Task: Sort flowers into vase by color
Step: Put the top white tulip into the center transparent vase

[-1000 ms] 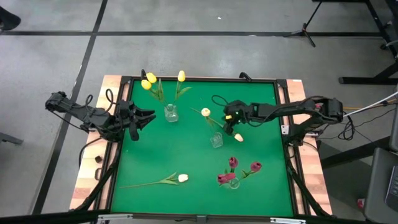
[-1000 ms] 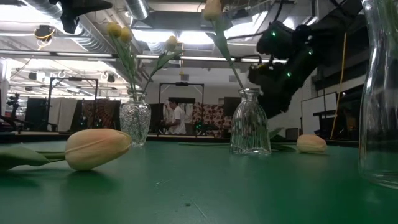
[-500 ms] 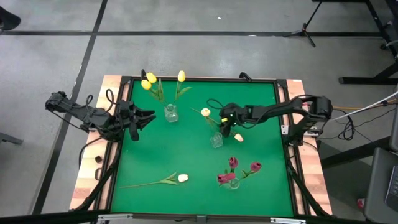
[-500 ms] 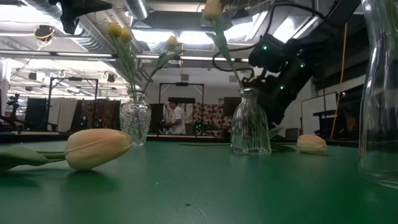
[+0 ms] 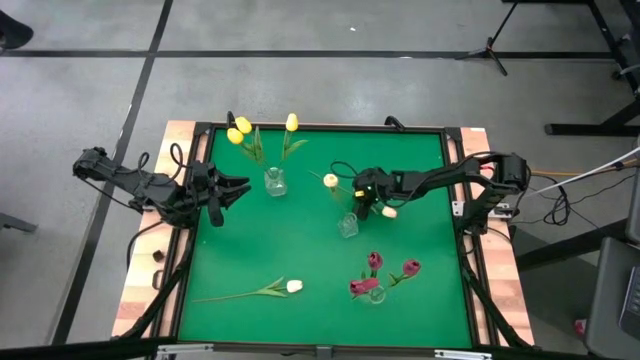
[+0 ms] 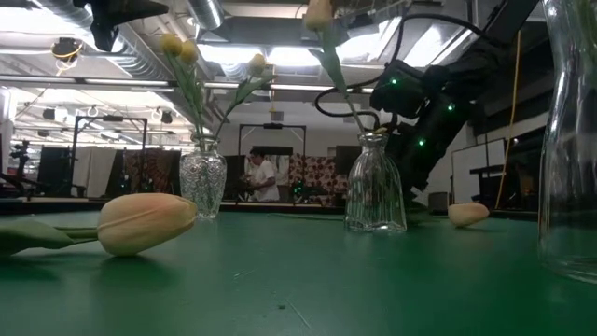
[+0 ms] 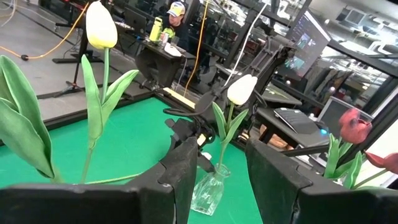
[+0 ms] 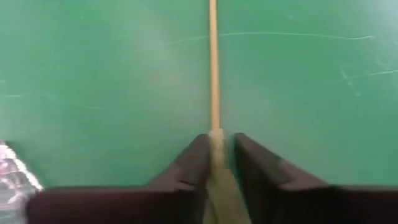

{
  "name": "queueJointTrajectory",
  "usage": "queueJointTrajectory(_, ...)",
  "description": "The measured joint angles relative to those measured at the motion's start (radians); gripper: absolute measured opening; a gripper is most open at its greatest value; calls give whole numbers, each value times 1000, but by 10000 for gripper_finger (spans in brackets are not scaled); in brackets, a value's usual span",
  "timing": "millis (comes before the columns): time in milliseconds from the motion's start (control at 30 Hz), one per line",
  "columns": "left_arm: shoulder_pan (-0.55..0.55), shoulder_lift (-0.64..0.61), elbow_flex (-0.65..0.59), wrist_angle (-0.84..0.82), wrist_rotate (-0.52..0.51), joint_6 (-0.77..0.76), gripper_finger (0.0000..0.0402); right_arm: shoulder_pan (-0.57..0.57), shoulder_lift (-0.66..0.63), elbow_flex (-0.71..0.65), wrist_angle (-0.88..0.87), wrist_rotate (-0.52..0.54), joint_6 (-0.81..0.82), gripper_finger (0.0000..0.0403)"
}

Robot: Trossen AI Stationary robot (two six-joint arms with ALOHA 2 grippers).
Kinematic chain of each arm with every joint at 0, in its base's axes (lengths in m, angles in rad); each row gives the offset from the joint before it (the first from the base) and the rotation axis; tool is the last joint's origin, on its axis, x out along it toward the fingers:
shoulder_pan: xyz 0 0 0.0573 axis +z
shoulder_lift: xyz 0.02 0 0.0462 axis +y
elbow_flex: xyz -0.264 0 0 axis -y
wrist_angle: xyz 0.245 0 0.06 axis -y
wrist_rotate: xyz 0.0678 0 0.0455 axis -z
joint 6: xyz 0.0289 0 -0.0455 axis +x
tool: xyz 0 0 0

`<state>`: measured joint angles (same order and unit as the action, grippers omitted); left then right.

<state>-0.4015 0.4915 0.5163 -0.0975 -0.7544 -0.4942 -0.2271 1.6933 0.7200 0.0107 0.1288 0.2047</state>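
The right gripper (image 5: 372, 199) is closing on the stem (image 8: 213, 81) of a cream tulip (image 5: 387, 211) near the table's (image 5: 300, 250) middle, just beside the central vase (image 5: 347, 225) already holding one cream flower (image 5: 330, 180). The left gripper (image 5: 238, 187) waits with fingers parted at the left edge. Another cream tulip (image 5: 293, 286) lies near the front edge.

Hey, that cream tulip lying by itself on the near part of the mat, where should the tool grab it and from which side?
Grip the cream tulip by its thin green stem, mid-length, coming straight down from above. It lies flat on the green mat with open space around it, so fingers can straddle the stem crosswise; the soft head would likely crush or slip.
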Motion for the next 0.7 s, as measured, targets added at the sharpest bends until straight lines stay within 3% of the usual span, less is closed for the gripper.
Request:
queueJointTrajectory(100, 0, 0, 0, 0, 0, 0, 135, -1, 0, -1, -5, 10, 0, 18)
queueJointTrajectory(400, 0, 0, 0, 0, 0, -1, 135, -3, -59, -7, -60, 74, 26, 8)
queueJointTrajectory(700, 0, 0, 0, 0, 0, -1, 135, -3, -211, 139, -415, 234, -17, 7)
